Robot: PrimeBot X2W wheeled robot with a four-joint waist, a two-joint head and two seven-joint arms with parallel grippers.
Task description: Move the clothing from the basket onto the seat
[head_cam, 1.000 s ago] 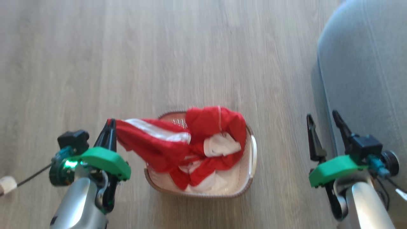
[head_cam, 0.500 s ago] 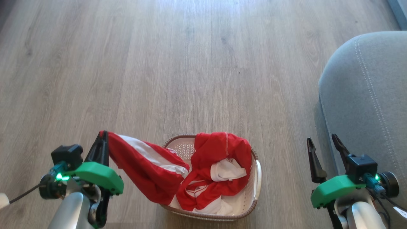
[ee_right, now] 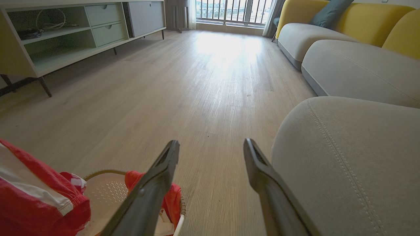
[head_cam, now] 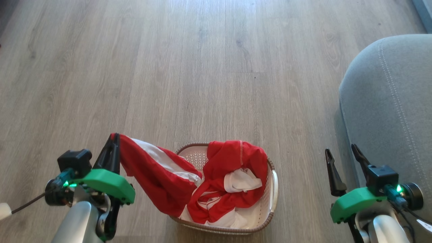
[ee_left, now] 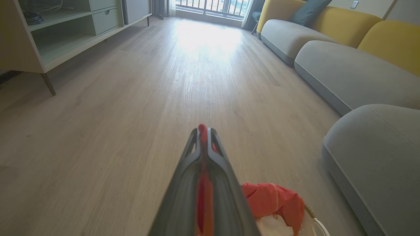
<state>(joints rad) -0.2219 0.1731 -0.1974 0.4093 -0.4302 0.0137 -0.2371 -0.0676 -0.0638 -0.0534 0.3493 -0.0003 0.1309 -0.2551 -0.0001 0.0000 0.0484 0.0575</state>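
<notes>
Red clothing (head_cam: 158, 175) pinched by left hand (head_cam: 115, 136), draped over basket (head_cam: 274, 190), right hand (head_cam: 340, 148) spread

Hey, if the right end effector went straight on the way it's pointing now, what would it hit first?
Nothing close: ahead of the open right end effector lies wooden floor. The seat sits just beside its right finger and might brush it; depth is unclear.

Pale wood floor (head_cam: 216, 67) runs toward a railed window (ee_right: 233, 11) at 12 o'clock in the right wrist view. A low cabinet (ee_right: 65, 36) with drawers (ee_right: 101, 14) stands at 10 o'clock. Yellow backrests (ee_right: 361, 23) and a teal cushion (ee_right: 329, 13) are at 1 o'clock.
</notes>
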